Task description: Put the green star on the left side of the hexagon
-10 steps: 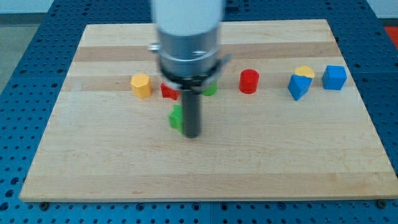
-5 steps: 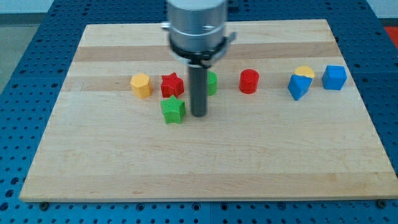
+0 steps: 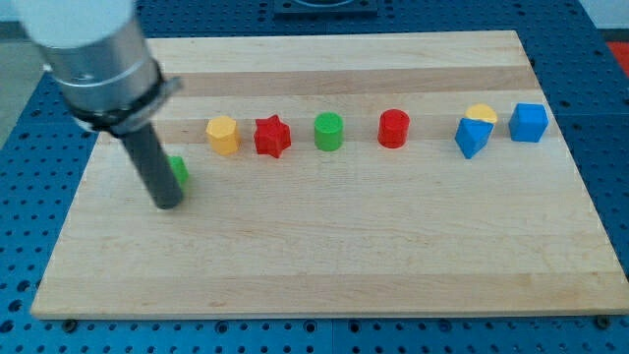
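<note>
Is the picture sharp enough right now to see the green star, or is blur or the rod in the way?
Camera view: lighting is even, no glare, blocks sharp. The arm's upper body is slightly motion-blurred. The rod hides most of the green star; only its right edge shows, lower left of the yellow hexagon. My tip sits at the star's front side, nearer the view's bottom.

We see a pale wooden bench (image 3: 393, 256) filling most of the view, its top made of long planks whose grain runs from the view's left to the view's right; a slightly darker band crosses it near the view's top. Under and around it lies a blue perforated base (image 3: 604, 147), dotted with regular rows of small holes, showing along all four edges. The light is even and soft, with faint shadows only.
</note>
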`<state>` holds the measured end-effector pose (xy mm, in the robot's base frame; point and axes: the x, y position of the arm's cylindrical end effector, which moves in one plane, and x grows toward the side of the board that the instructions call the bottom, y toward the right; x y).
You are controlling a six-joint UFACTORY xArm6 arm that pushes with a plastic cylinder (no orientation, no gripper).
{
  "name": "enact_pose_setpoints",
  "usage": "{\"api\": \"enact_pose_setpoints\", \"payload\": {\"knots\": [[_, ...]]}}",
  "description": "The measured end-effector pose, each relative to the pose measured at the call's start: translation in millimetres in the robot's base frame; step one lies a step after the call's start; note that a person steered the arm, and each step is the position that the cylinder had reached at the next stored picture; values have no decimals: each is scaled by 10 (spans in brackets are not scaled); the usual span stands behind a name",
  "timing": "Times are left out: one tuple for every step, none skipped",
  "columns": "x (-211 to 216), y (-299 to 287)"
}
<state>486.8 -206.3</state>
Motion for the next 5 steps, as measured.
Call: {"api": "enact_pose_setpoints", "payload": {"knots": [[-432,-372],[-646,-456],[-441,-456],[-240,-282],[-372,-152]]}}
